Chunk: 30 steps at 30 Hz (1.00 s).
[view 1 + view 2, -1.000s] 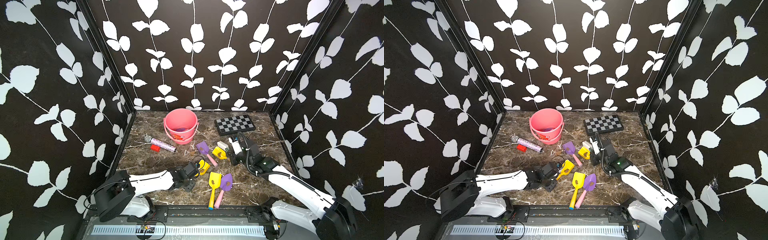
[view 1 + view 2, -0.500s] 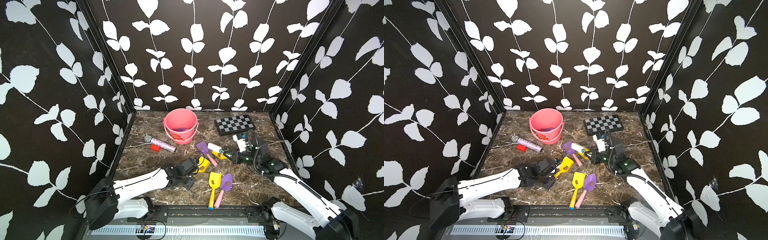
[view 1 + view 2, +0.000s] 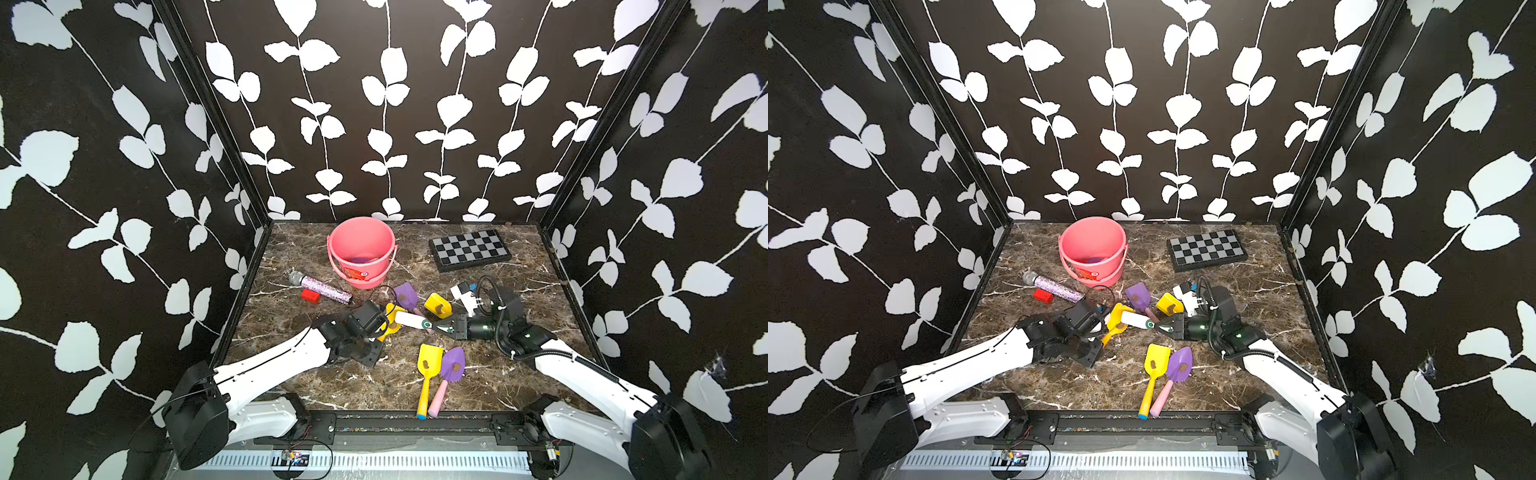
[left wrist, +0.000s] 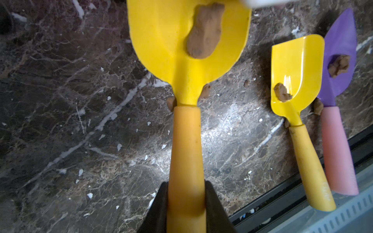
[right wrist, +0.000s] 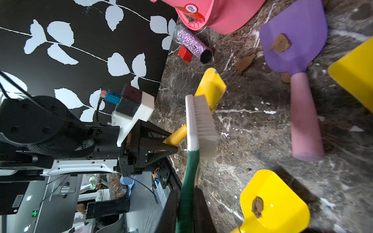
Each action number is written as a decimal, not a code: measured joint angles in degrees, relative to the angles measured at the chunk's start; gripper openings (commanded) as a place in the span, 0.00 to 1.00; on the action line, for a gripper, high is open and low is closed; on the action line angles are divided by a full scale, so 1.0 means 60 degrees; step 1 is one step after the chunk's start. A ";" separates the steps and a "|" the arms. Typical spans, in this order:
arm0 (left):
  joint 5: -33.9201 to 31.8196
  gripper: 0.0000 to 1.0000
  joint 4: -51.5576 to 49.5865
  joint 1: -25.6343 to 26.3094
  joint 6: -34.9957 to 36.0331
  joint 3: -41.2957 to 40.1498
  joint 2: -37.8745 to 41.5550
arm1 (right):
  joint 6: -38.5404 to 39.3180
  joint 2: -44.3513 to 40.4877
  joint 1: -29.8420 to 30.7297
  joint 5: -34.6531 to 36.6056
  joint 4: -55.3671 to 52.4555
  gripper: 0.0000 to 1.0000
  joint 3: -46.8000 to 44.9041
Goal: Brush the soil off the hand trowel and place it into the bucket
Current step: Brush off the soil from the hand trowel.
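Red block (image 3: 311, 295) beside glitter microphone (image 3: 322, 288); checkerboard (image 3: 469, 249) apart.

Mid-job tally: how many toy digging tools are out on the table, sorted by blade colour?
Yellow: 3 – gripped yellow trowel in the left gripper, yellow scoop, front yellow shovel
Purple: 2 – rear purple shovel, front purple trowel
Total: 5

a staged robot test booth, shown by leaf-print walls (image 3: 415, 187) boxing in a marble-look tabletop (image 3: 291, 257).

Leaf-patterned black walls (image 3: 374, 104), brown marble floor (image 3: 291, 257).
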<state>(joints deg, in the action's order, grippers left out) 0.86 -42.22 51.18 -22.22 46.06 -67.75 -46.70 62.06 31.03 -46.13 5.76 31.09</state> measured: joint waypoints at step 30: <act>0.0390 0.00 -0.1020 -0.0911 0.0073 0.0124 0.0532 | -0.0357 0.1439 0.0313 -0.0379 0.1366 0.00 0.0743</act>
<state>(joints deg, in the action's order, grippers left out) 3.20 -48.34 45.71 -21.78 46.81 -64.55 -48.84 70.70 32.91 -48.40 13.96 35.55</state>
